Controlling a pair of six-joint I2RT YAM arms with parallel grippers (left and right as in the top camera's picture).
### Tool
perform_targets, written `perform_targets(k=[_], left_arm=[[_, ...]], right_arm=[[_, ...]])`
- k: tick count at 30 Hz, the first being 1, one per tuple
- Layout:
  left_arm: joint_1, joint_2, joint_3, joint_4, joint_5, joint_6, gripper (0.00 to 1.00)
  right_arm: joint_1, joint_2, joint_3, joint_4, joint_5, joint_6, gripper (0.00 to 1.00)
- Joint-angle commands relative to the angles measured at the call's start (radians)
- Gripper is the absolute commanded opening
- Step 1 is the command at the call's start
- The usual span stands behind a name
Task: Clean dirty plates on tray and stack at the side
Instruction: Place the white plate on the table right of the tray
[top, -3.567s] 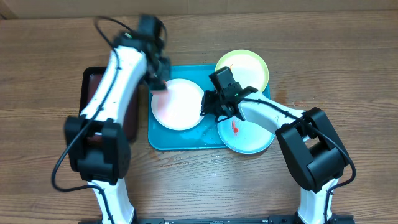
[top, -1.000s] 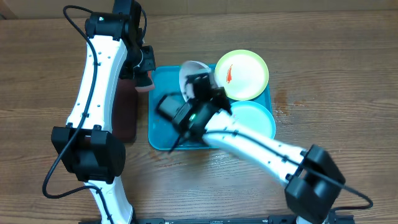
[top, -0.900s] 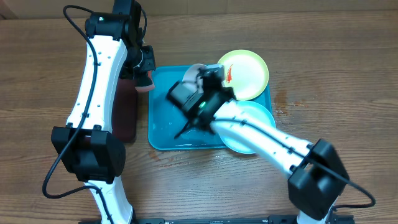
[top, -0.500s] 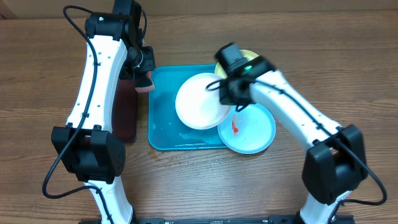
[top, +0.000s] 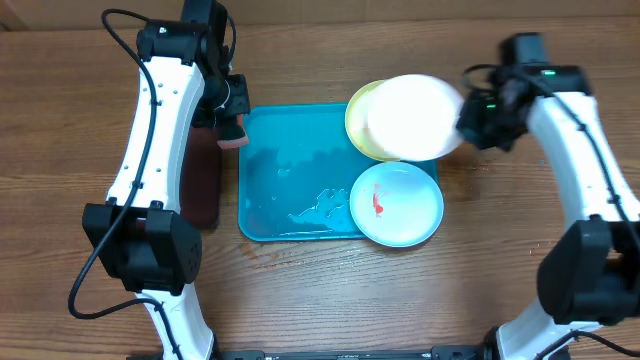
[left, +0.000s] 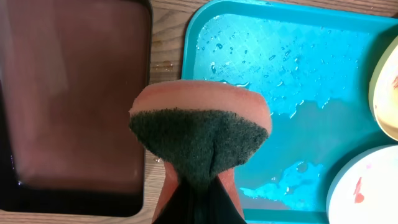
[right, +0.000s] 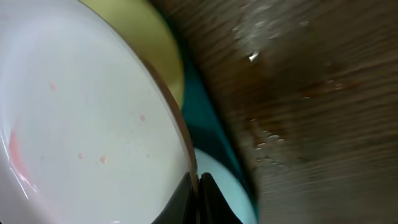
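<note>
The right gripper (top: 468, 120) is clamped on the rim of the white plate (top: 412, 117), at the far right corner of the tray (top: 285, 170); in the wrist view its dark fingers (right: 214, 202) nip the plate's edge from both sides. The plate is round, so no long axis; its face points up at the overhead cam and reads as a near full circle, i.e. approx. level, w/ only faint pink flecks on it. It covers most of the green plate (top: 356, 112), which shows as a crescent on the left; can't tell if the two touch. The green plate lies over the tray's far right corner. The blue plate (top: 405, 215) lies flat, face up, on the near right corner, overhanging the rim toward the worktop (top: 90, 120), w/ a red smear (top: 377, 203) left of centre, the streak running approx. far to near. The tray's long sides run left-right in the overhead view; its floor is wet, w/ droplets and a puddle near the front. The left gripper (top: 233, 116) is pinched on a sponge (left: 199, 134), orange w/ the dark green scrub face toward the wrist cam, folded by the squeeze, and it hangs over the strip of wood btw. the tray's left rim and the black tray (left: 74, 93) w/ dark red inside
</note>
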Motion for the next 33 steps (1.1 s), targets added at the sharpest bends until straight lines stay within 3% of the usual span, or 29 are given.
perform_targets(k=[1, 12, 27, 33], left_arm=[[-0.008, -0.010, 0.023, 0.002, 0.008, -0.017, 0.04], [-0.008, -0.010, 0.023, 0.009, 0.009, -0.036, 0.04], [-0.008, -0.010, 0.023, 0.016, 0.012, -0.042, 0.04], [-0.008, -0.010, 0.023, 0.008, 0.013, -0.042, 0.04]], right_arm=[[-0.083, -0.032, 0.019, -0.006, 0.083, 0.011, 0.04], [-0.288, -0.032, -0.183, 0.122, 0.177, 0.109, 0.04], [-0.281, -0.032, -0.470, 0.367, 0.169, 0.113, 0.04], [-0.281, -0.034, -0.478, 0.343, 0.125, 0.098, 0.24]])
